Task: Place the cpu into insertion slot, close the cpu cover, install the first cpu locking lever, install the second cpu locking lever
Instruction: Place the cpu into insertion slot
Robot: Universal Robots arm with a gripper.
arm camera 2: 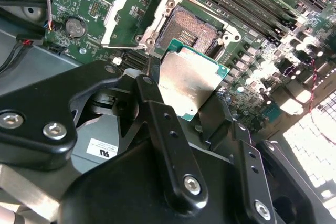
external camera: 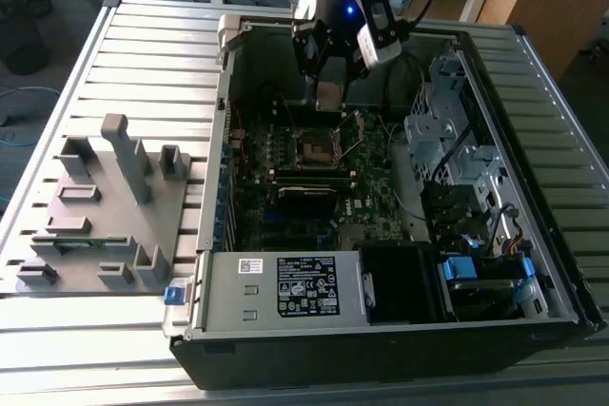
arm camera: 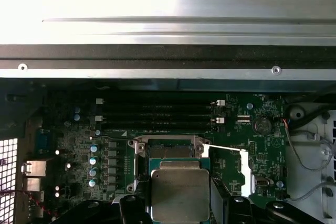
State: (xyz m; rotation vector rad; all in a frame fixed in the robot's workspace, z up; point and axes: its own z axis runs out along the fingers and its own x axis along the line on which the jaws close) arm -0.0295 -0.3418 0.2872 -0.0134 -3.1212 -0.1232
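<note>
My gripper hangs inside the open computer case, shut on the cpu, a flat square grey-brown chip. In both wrist views the cpu sits between the black fingers, a little above the board and just short of the insertion slot. That slot is a square black socket with a silver rim, and it lies bare. The cpu cover, a thin silver frame, stands swung open beside the socket.
Long black memory slots run beside the socket. The case's metal wall rises close behind the board. A silver drive cage and cables fill the exterior view's right. A grey fixture block lies outside the case on the slatted table.
</note>
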